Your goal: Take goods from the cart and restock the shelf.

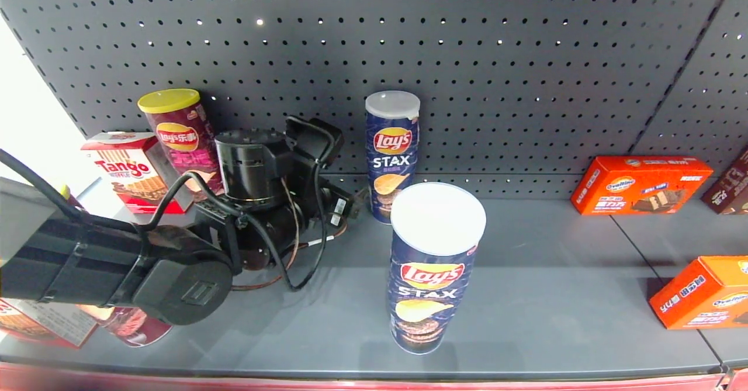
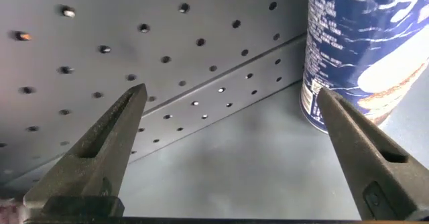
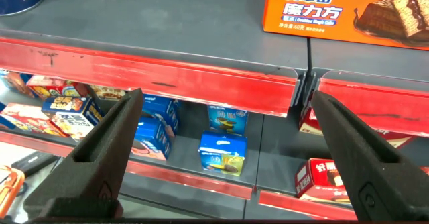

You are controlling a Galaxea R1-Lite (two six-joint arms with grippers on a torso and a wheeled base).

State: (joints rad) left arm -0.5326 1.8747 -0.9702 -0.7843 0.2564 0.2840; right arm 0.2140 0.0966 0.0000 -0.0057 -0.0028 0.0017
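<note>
Hovering open-jawed and empty left of centre, the left gripper point(image 2: 229, 93) sits beside the upright rear chip can point(image 1: 391, 151), presumably shelved; the right gripper point(image 3: 226, 95) is equally open.

The left arm point(image 1: 87, 256) is matte black, with a boxy link and a rounded joint cap point(image 1: 190, 289) bearing a recessed rectangular plate. A cylindrical housing point(image 1: 251, 166) sits at the wrist. Black cables point(image 1: 29, 179) and thin copper-coloured wires point(image 1: 251, 286) run outside, carrying small white tags point(image 1: 338, 210). The left jaws' fingers point(image 2: 100, 157) and the right jaws' fingers point(image 3: 100, 150) are dark grey, grainy and tapered, each with a rectangular recess.
</note>
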